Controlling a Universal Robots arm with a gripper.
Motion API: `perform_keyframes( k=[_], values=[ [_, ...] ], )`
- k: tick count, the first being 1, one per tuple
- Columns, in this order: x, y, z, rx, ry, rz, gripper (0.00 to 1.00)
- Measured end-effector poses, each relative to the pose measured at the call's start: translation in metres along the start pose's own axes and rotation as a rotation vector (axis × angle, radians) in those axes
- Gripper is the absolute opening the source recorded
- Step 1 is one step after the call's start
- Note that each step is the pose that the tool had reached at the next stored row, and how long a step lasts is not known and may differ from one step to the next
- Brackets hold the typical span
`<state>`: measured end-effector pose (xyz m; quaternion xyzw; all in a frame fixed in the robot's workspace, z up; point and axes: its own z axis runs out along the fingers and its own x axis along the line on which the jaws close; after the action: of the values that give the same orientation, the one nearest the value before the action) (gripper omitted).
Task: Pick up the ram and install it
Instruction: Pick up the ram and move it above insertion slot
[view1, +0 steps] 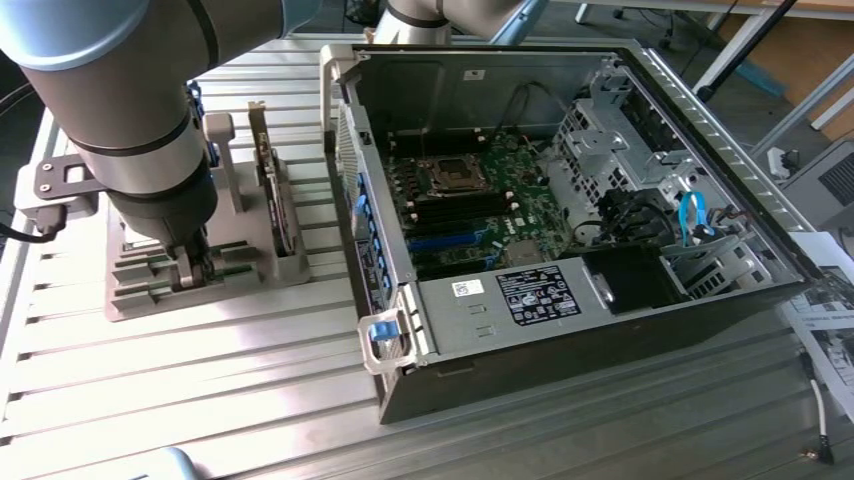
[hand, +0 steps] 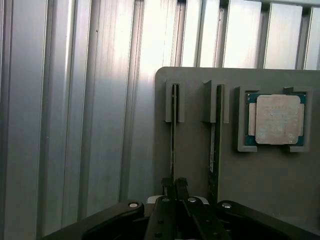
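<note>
Green and thin, the ram (hand: 173, 130) stands on edge in its slot of the grey holder (hand: 260, 185). My gripper (hand: 174, 186) has its two fingers (hand: 167, 187) drawn narrow around the stick's middle, one on each face. I have it pinched, and it sits in the slot, not yet lifted. Just beside it a second stick (hand: 213, 150) stands in the neighbouring slot, and beyond that the square processor chip (hand: 277, 120) lies flat in its own recess.

In the exterior view I am at the middle left of the frame, reaching straight down onto the holder. The wider expansion card (view1: 274, 190) stands upright just to the exterior view's right of me. The open computer case (view1: 534, 330) sits at centre and right with its motherboard (view1: 494, 200) exposed. It is close beside the holder on the slatted metal table (view1: 200, 400).
</note>
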<state>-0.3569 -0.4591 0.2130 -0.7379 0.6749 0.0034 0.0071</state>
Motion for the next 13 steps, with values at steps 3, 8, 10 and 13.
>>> perform_keyframes(
  k=[3,8,10,13],
  values=[
    [0.0000,0.0000,-0.0002,-0.0001,0.0002,0.010,0.12],
    [0.0001,0.0000,-0.0002,0.0001,0.0004,0.031,0.12],
    [0.0001,0.0000,-0.0002,0.0001,0.0004,0.031,0.12],
    [0.0000,0.0000,-0.0002,0.0003,0.0003,0.031,0.12]
  ],
)
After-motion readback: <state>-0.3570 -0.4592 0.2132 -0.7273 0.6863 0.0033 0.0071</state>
